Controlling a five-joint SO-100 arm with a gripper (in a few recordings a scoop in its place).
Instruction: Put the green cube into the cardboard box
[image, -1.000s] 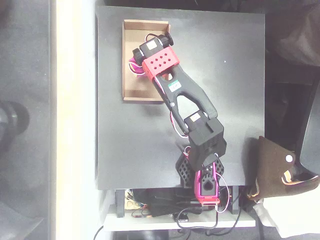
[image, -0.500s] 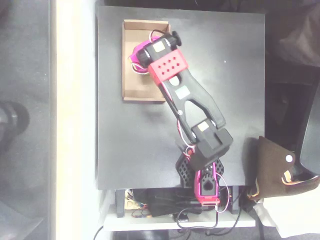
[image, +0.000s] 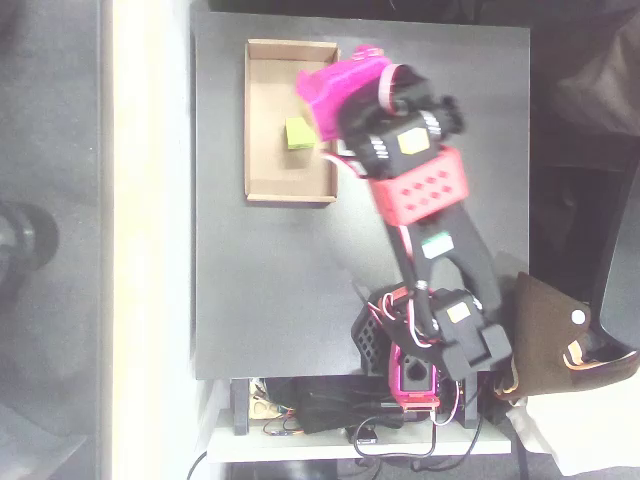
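Note:
The green cube (image: 298, 133) lies on the beige floor of the cardboard box (image: 262, 185), near its middle. Nothing is touching it. My magenta gripper (image: 313, 112) hangs over the box's upper right corner, raised and just right of the cube. Its jaws are spread and hold nothing. The red and black arm runs from it down to the base at the table's near edge.
The box sits at the upper left of the black table (image: 270, 300). The arm's base (image: 410, 365) and its cables are at the bottom edge. A brown bag (image: 545, 340) rests off the table to the right.
The arm has lifted and shifted slightly to the right. The green cube, hidden under the arm before, now lies free on the box floor.

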